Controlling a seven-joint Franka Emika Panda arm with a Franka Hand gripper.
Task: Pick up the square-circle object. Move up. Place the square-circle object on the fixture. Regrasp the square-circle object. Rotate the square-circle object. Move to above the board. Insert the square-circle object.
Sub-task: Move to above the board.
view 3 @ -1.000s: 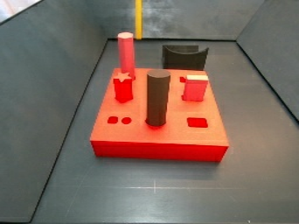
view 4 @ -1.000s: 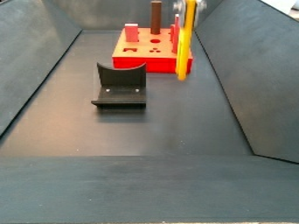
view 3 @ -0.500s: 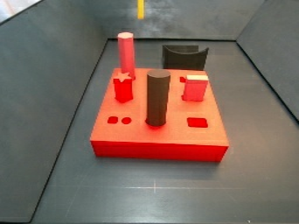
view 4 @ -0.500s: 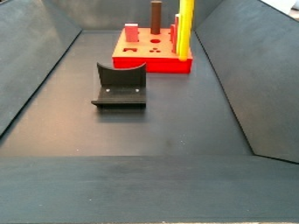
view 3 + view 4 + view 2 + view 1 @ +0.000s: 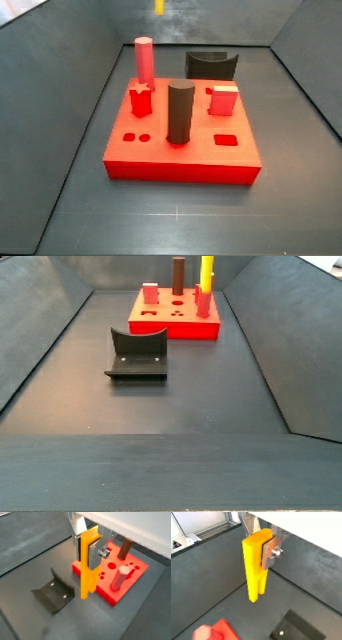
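The gripper is high above the floor, pointing straight down, its silver fingers closed on the upper end of the square-circle object, which hangs upright below them. In both wrist views the yellow rod is clear of everything beneath it.

In a side view only the rod's lower tip shows, at 12 o'clock of the frame, above the far wall; in a side view it hangs at 12 o'clock, in line with the pink peg on the board.

The board carries a pink peg, a dark cylinder and a red cube. The fixture stands apart on the floor, at 7 o'clock from the board there.
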